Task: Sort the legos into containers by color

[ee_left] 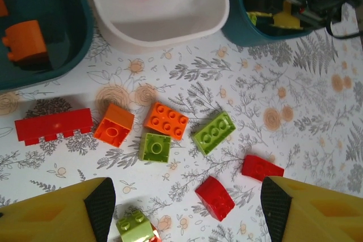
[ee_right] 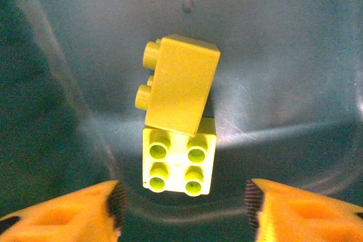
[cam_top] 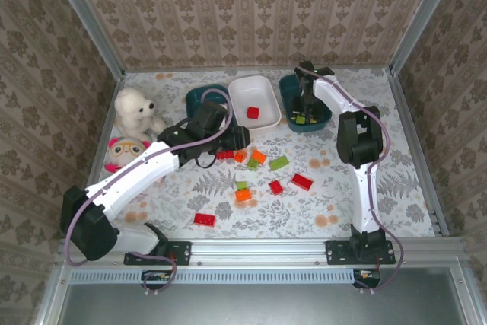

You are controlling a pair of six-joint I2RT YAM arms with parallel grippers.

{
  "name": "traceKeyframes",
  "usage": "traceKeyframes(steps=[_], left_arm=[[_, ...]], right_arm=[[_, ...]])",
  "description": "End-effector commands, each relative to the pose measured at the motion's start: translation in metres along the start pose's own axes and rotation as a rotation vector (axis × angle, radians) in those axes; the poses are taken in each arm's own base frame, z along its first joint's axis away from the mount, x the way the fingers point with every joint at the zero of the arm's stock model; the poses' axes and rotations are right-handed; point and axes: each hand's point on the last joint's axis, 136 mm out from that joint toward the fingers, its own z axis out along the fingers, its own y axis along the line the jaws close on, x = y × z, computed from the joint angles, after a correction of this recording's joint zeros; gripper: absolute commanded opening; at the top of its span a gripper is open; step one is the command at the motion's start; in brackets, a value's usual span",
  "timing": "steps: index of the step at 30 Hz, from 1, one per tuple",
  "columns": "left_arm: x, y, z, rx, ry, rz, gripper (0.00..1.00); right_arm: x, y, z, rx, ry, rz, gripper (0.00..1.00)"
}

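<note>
R pincer (ee_right: 181,202) spread, nothing pinched. Two green legos (ee_right: 178,160) lie in teal tub (ee_right: 283,55) mid-frame, one tilted on the other. I'd lift straight up, clear of tub wall. L pincer (ee_left: 187,208) also spread, over loose legos (ee_left: 166,121) on desk (ee_left: 295,140), centre frame. Pick one colour, square fingers first.

The legos (ee_left: 166,120) are glossy moulded plastic; the white tub (ee_left: 170,26) smooth, slightly shiny plastic; the teal tub (ee_right: 283,55) glossy with fine scuffs; the table covering (ee_left: 317,140) matt and printed (cloth or paper, unclear); plush toys (cam_top: 137,110) fuzzy fabric
</note>
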Motion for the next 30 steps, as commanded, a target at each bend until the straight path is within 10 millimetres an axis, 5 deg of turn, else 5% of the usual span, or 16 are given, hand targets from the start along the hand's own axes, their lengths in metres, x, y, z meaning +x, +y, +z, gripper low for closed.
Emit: traceKeyframes(steps=[1,7,14,16,19,22,30], left_arm=[[0.006,-0.016,0.0,0.012,0.043,0.124,0.72],[0.036,-0.06,0.024,0.093,0.17,0.326,0.73],[0.09,-0.094,0.072,0.061,0.331,0.47,0.78],[0.103,-0.099,0.087,0.04,0.373,0.453,0.81],[0.121,-0.114,0.104,0.017,0.417,0.485,0.97],[0.137,-0.127,0.118,-0.019,0.439,0.549,1.0],[0.148,-0.111,0.151,-0.21,0.478,0.539,1.0]], right_arm=[[-0.013,-0.002,-0.055,-0.011,-0.099,0.001,0.67],[-0.002,-0.007,-0.159,-0.104,-0.296,0.074,0.72],[0.1,-0.028,-0.251,-0.283,-0.45,0.125,0.81],[0.132,-0.037,-0.264,-0.328,-0.464,0.135,0.82],[0.176,-0.049,-0.281,-0.412,-0.495,0.134,0.88],[0.209,-0.055,-0.299,-0.501,-0.533,0.116,0.93],[0.245,-0.058,-0.328,-0.631,-0.581,0.085,0.98]])
